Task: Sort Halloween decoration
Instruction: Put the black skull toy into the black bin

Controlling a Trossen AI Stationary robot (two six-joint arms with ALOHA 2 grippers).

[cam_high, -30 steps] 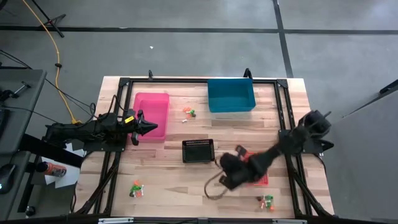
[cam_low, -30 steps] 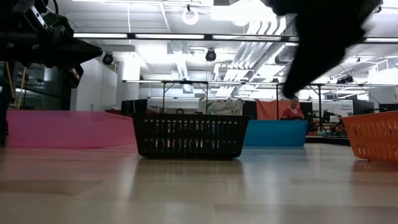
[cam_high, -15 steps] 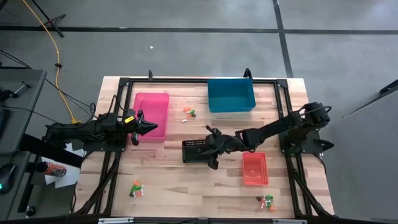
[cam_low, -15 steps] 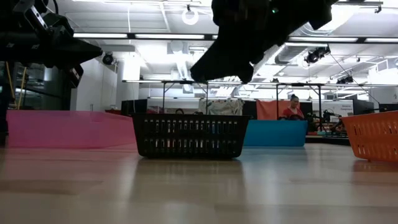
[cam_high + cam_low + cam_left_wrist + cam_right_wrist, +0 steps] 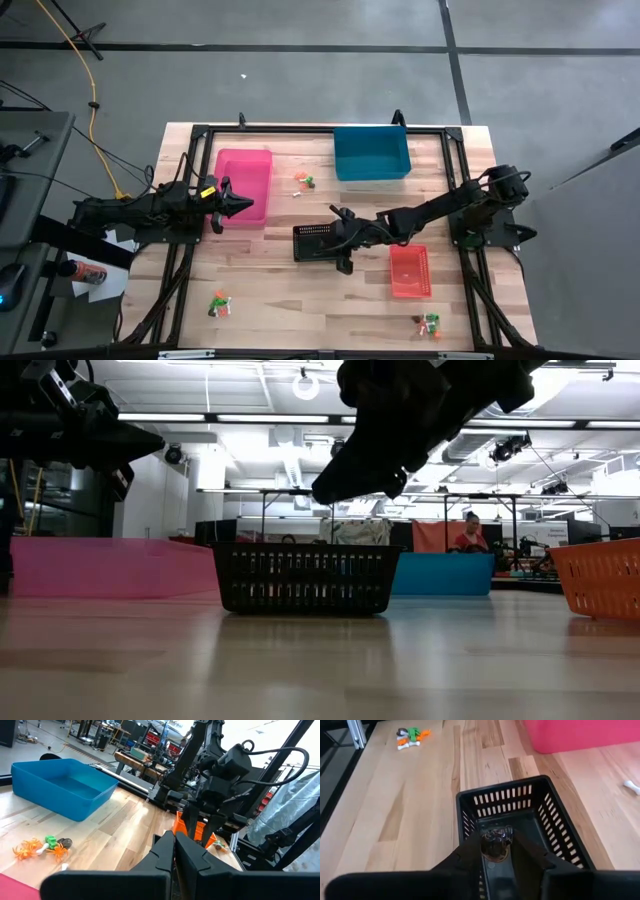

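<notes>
The decoration is small trinkets in heaps on the table: an orange and green heap (image 5: 303, 181) between the pink and blue bins, also in the left wrist view (image 5: 45, 846); one (image 5: 220, 303) near-left, also in the right wrist view (image 5: 410, 735); and one (image 5: 430, 324) near-right. My right gripper (image 5: 340, 243) hovers over the black basket (image 5: 318, 243), shut on a small dark, shiny trinket (image 5: 495, 841). My left gripper (image 5: 240, 206) waits shut above the pink bin's (image 5: 245, 175) near end. My right gripper pinches the dark shiny trinket (image 5: 496, 839) between its two fingertips (image 5: 470, 851). It is lifted clear and hangs above the inside of the black basket (image 5: 540, 795). The fingers slant down from the table's right side.
A blue bin (image 5: 371, 153) stands at the far edge and a red bin (image 5: 410, 272) near-right of the black basket. A white trinket (image 5: 297, 194) lies alone by the far heap. Black frame rails run along both table sides. A person sits in the room beyond.
My right gripper has swung from the left side of the red bin toward the far edge and the left, and now hovers over the black basket. It barely moved in the last half second. My left arm stayed still.
</notes>
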